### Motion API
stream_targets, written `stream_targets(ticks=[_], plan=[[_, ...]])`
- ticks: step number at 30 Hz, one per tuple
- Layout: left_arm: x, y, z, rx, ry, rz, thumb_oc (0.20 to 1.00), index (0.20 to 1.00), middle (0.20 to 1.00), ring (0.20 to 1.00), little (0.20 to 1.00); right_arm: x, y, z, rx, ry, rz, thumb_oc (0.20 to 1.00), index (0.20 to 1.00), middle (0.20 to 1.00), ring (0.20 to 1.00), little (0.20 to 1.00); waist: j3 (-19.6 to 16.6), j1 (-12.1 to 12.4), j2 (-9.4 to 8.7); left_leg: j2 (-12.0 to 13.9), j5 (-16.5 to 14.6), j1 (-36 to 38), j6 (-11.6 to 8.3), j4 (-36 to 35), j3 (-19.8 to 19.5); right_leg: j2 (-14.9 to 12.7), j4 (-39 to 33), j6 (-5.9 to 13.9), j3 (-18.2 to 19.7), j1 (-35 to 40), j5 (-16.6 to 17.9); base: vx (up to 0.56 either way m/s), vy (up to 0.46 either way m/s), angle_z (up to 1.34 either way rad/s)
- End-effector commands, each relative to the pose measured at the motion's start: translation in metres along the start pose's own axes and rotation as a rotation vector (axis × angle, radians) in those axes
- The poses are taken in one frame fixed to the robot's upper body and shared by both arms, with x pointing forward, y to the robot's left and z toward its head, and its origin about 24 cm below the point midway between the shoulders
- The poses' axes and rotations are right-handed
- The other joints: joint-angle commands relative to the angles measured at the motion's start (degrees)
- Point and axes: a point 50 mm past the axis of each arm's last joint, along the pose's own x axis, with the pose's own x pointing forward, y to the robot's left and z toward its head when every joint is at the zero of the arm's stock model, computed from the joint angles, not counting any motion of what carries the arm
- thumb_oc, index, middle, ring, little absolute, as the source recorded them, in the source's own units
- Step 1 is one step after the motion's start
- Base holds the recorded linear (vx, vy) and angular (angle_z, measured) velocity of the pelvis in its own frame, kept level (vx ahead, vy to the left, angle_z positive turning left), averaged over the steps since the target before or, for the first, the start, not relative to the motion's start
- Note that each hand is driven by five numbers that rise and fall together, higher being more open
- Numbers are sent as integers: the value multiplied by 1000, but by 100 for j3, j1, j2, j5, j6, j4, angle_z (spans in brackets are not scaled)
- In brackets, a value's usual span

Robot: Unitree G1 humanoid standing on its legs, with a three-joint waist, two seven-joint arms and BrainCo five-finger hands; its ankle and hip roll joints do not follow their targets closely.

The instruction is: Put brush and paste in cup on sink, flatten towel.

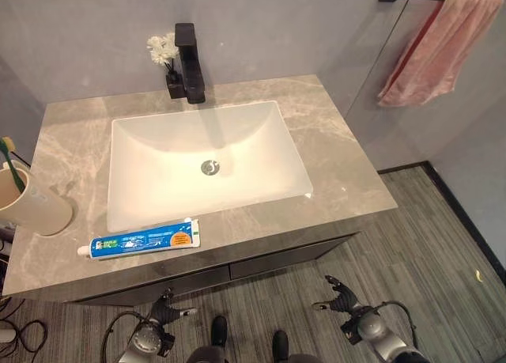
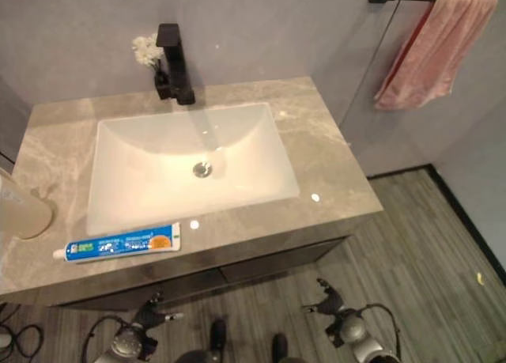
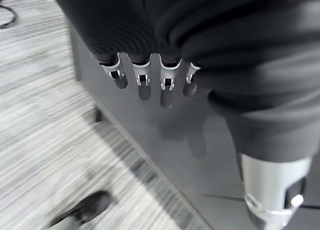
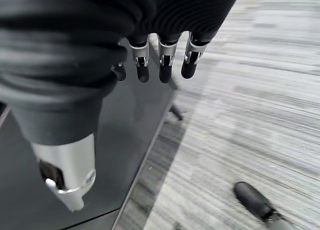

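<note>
A blue and white toothpaste tube (image 1: pixel 142 240) lies flat on the grey marble counter (image 1: pixel 332 157), in front of the white sink (image 1: pixel 126 134). At the counter's left end a beige cup (image 1: pixel 32 201) stands with a green-handled toothbrush (image 1: pixel 9 159) leaning inside it. A pink towel (image 1: pixel 439 47) hangs bunched on a black bar at the upper right. My left hand (image 1: pixel 162 311) and right hand (image 1: pixel 341 296) hang low in front of the cabinet, below counter height. Both are open and hold nothing, as the left hand (image 3: pixel 143 82) and right hand (image 4: pixel 165 64) show against the dark cabinet front.
A black faucet (image 1: pixel 190 62) stands behind the basin with a small vase of white flowers (image 1: pixel 164 51) beside it. The dark cabinet (image 1: pixel 261 260) with drawers sits under the counter. Grey striped flooring spreads to the right, below the towel.
</note>
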Motion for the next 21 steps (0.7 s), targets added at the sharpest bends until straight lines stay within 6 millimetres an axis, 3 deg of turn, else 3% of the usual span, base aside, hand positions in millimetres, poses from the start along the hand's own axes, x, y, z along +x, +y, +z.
stream_targets(ticks=[1, 2, 4, 6, 9, 11, 16, 19, 21], plan=[[7, 5, 18, 64, -69, -6, 1000, 1000, 1000, 1000, 1000, 1, -20, 8, -61, -55, -37, 1000, 1000, 1000, 1000, 1000, 35, -6, 178, 356, 219, -404, -225, 289, -191, 61, 491, 256, 1552, -224, -166, -51, -15, 50], [7, 10, 20, 60, -76, 6, 1000, 1000, 1000, 1000, 1000, 1, -21, 5, -58, -43, -42, 1000, 1000, 1000, 1000, 1000, 96, 24, 187, 351, 254, -468, -251, 317, -237, 193, 654, 170, 1737, -348, -254, -86, -44, 53], [8, 11, 22, 61, -82, 13, 1000, 1000, 1000, 1000, 1000, 1, -23, 2, -47, -27, -54, 1000, 1000, 1000, 1000, 1000, 124, 114, 184, 391, 404, -587, -374, 260, -252, 122, 580, 128, 1335, -335, -222, -97, -100, 82], [11, 14, 30, 80, -104, 24, 1000, 1000, 1000, 1000, 1000, -1, -27, -5, -36, -4, -79, 1000, 1000, 1000, 1000, 1000, 183, 59, 195, 409, 590, -818, -500, 274, -250, 228, 552, 62, 1061, -358, -263, -101, -142, 87], [16, 17, 46, 115, -138, 30, 1000, 1000, 1000, 1000, 1000, -5, -33, -20, -8, 56, -114, 1000, 1000, 1000, 1000, 1000, 232, -243, 162, 724, 544, -983, -449, 612, 920, 66, 593, 111, 521, -388, -222, -97, -17, 141], [15, 20, 40, 110, -124, 43, 1000, 1000, 1000, 1000, 1000, -5, -33, -18, -1, 54, -112, 1000, 1000, 1000, 1000, 1000, 226, -208, 87, 637, 154, -879, -411, 930, 330, -11, 585, 138, 536, -360, -187, 0, 116, 166], [14, 16, 38, 146, -122, 26, 1000, 1000, 1000, 1000, 1000, -10, -31, -34, 85, 112, -141, 1000, 1000, 1000, 1000, 1000, 103, -301, 131, 551, 3, -735, -345, 843, 381, -298, 554, 257, 441, -225, -151, 58, 203, 4], [12, 20, 42, 189, -167, 13, 1000, 1000, 1000, 1000, 1000, -13, -33, -39, 98, 127, -154, 1000, 1000, 1000, 1000, 1000, 90, -248, 155, 269, -322, -736, -177, 1123, 355, -636, 699, 388, 462, -188, -131, 53, 315, 6], [11, 28, 44, 228, -189, 33, 1000, 1000, 1000, 1000, 1000, -10, -38, -33, 90, 111, -182, 1000, 1000, 1000, 1000, 1000, 108, -199, 190, 120, -448, -644, -38, 1120, 446, -841, 1095, 473, 491, -427, 166, 29, 387, 3]])
